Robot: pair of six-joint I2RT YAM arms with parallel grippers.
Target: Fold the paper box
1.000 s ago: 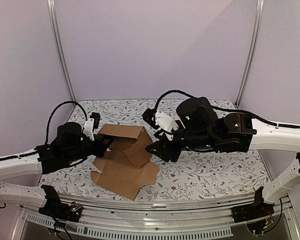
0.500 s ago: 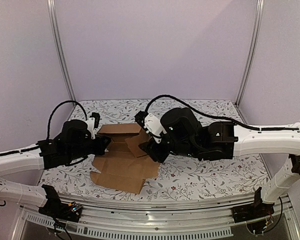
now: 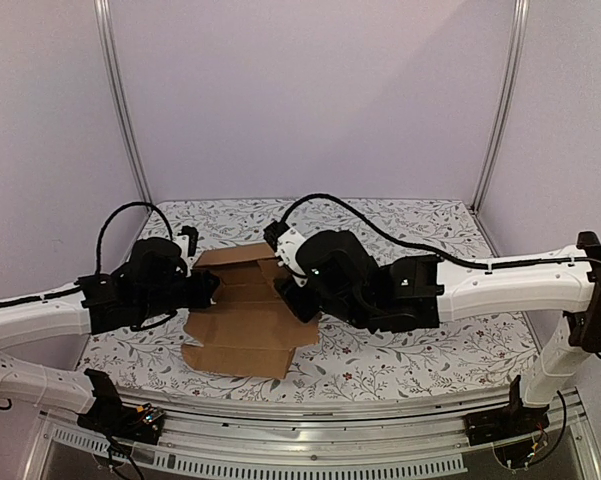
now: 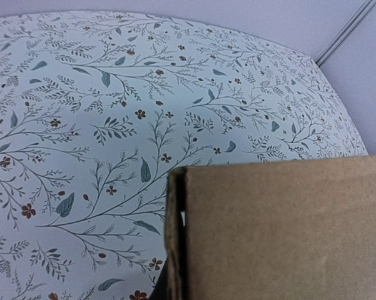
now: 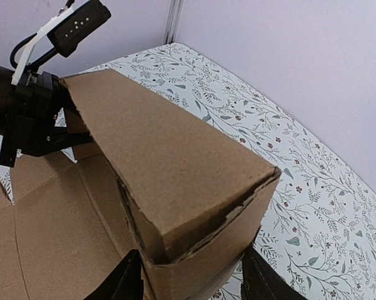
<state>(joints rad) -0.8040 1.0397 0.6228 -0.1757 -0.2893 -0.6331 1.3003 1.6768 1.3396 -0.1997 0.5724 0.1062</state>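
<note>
Right wrist view: right gripper [image 5: 191, 279], half-open, clasps a folded wall of the paper box [image 5: 175, 169] — judged light, stiff, crushable; left gripper [image 5: 61, 132], closed, apparently pinches its edge.

The paper box [image 4: 281, 231] runs off the left wrist view's right and near edges, hiding the left gripper [image 3: 208, 289]. The right gripper [image 5: 189, 284] has all but its fingertips cropped in the right wrist view.

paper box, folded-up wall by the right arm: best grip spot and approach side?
Pinch the paper box at its folded-over wall, across the thickness, one finger on each flat face. Come from the wall's right end, where the right gripper straddles it; the left gripper occupies the far left corner. The wall stands raised, so both faces look reachable.
</note>
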